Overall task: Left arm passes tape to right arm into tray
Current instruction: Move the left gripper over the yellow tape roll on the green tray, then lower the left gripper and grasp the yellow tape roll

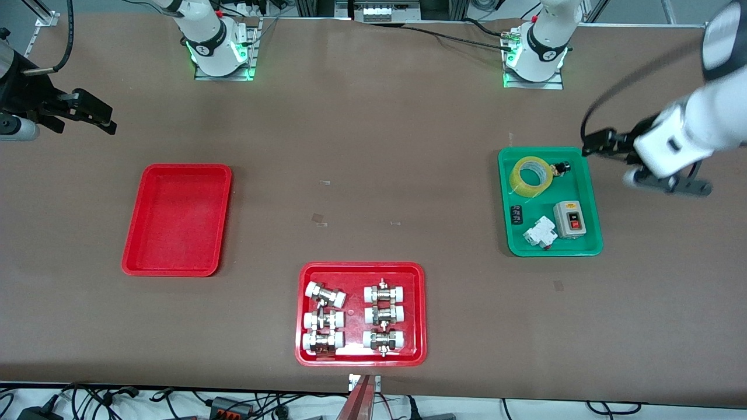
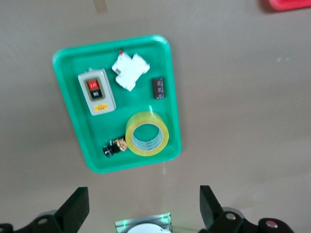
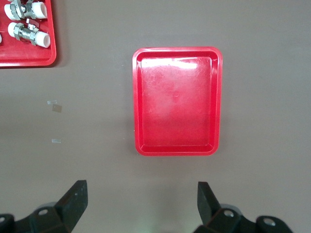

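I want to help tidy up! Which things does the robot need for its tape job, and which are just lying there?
Needed:
tape
plain red tray
left gripper, open
right gripper, open

Just lying about:
green tray
grey switch box
white breaker
red tray of fittings

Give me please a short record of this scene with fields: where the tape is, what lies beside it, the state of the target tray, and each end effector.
tape: yellow roll lying in the green tray, not held
beside tape: grey switch box, white breaker, small black parts
target tray: plain red tray, nothing in it
fittings tray: red tray of metal fittings, nearest the front camera
left end effector: open, up over the table beside the green tray
right end effector: open, over the table near the plain red tray
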Controlling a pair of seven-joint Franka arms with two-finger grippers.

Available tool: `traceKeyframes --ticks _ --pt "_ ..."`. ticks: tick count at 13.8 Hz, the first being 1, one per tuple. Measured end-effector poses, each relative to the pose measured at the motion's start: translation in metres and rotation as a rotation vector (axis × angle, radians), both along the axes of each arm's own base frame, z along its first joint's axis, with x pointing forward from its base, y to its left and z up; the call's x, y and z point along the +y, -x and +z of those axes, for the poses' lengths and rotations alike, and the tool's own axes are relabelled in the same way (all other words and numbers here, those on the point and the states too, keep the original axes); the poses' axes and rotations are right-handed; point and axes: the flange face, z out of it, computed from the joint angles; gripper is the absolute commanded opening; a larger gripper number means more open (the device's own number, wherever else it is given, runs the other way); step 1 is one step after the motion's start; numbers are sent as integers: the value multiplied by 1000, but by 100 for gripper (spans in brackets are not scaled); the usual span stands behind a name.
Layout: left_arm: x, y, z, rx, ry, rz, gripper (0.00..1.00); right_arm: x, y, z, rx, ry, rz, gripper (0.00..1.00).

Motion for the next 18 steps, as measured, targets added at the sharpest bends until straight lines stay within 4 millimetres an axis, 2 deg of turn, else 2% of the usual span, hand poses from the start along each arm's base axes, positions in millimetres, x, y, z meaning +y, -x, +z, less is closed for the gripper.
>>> traceKeyframes --ticks 3,4,6,8,10,12,15,18 --pt "38 -21 -103 144 30 13 100 0 0 0 0 0 0 100" --pt "43 -24 -131 155 20 6 100 0 0 0 0 0 0 100" --pt "34 -17 -171 143 13 -4 100 0 0 0 0 0 0 100" --pt "14 1 -193 131 -20 8 100 -1 0 0 -1 0 -1 100" --pt "-7 22 -200 91 -74 28 100 -1 0 0 -1 0 0 100" --pt "-18 48 -211 49 -112 29 100 -1 0 0 -2 0 2 100" --pt "-15 78 -231 21 -162 38 100 -1 0 0 -2 0 5 100" --pt "-8 93 -250 26 -202 72 100 -1 0 0 -2 0 7 100"
